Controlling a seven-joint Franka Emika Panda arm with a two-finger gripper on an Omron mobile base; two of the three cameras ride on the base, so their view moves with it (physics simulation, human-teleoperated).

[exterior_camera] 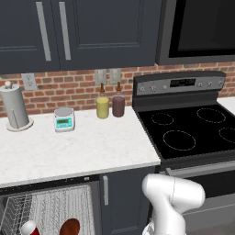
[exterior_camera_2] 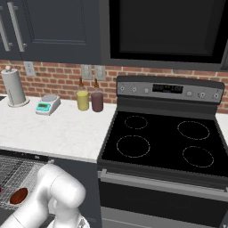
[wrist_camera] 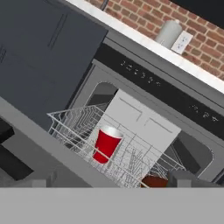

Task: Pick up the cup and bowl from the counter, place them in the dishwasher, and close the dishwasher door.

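On the left of the left base view, a paper-towel holder [exterior_camera: 16, 108] stands at the back of the white marble counter [exterior_camera: 87, 147], with a small kitchen scale [exterior_camera: 64, 119] to its right. Next come a yellow bottle [exterior_camera: 102, 105] and a purple bottle [exterior_camera: 118, 103], just beside each other against the brick wall. Right of the counter lies the black stove top [exterior_camera: 193, 131]. Below the counter's front edge, the dishwasher [exterior_camera: 50, 206] stands open with its grey wire rack [wrist_camera: 87, 127] pulled out. The red cup [wrist_camera: 106, 144] sits upright in the rack, and the dark reddish-brown bowl [exterior_camera: 69, 226] lies in the same rack to its right, apart from it. The pincer [wrist_camera: 109, 183] is spread wide and pinches nothing, hanging in front of the open dishwasher.
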